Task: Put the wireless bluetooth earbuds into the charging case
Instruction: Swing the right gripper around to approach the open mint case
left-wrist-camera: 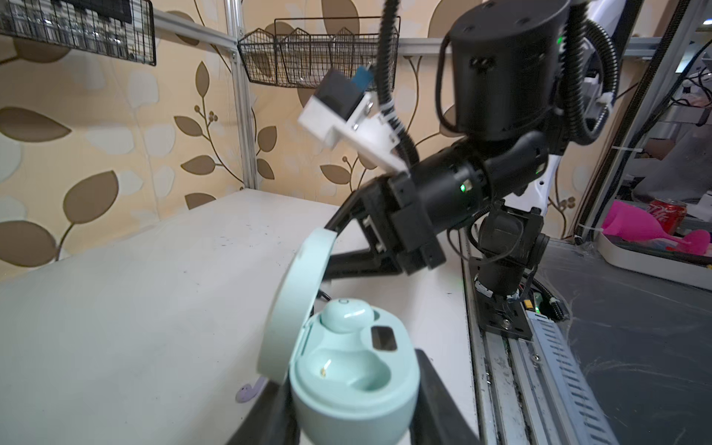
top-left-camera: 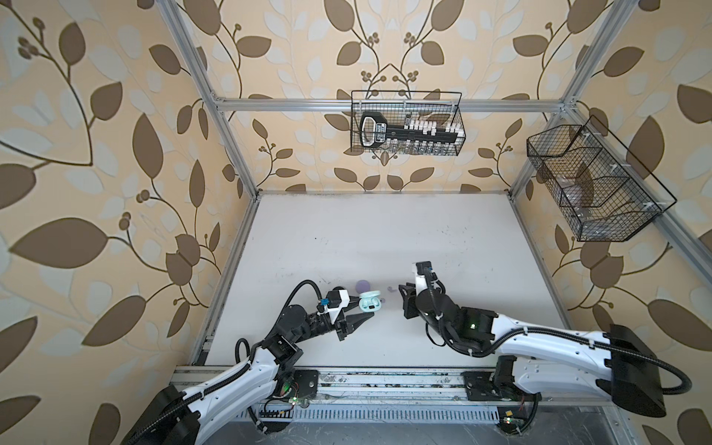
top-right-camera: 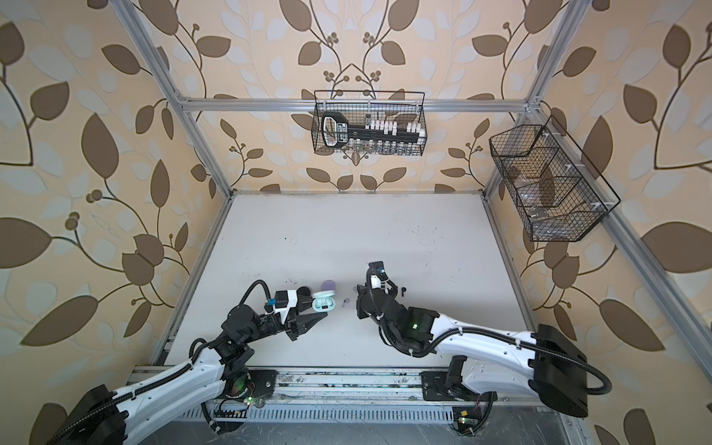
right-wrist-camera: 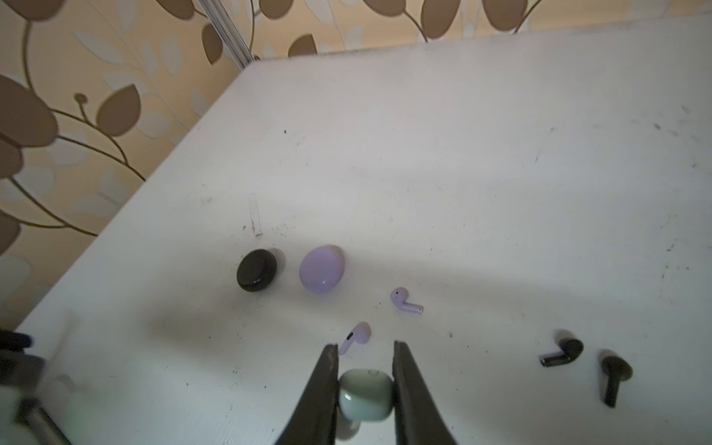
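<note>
Open mint case (top-left-camera: 371, 303) sits in the left gripper (top-left-camera: 365, 310); lavender case (top-left-camera: 363, 286) just beyond it; 2 baskets (top-left-camera: 407, 152) (top-left-camera: 601, 237) hang on the frame (top-left-camera: 293, 104).

A robotics lab test cell: aluminium frame (top-left-camera: 308, 104), leaf wallpaper panels (top-left-camera: 96, 173), arm-mounting rail (top-left-camera: 385, 379).

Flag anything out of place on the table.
Nothing damaged or spilled. Two lavender earbuds and two black earbuds lie scattered loose on the table, while the lavender case and black case sit shut. The mint case, lid open, has one socket empty.
</note>
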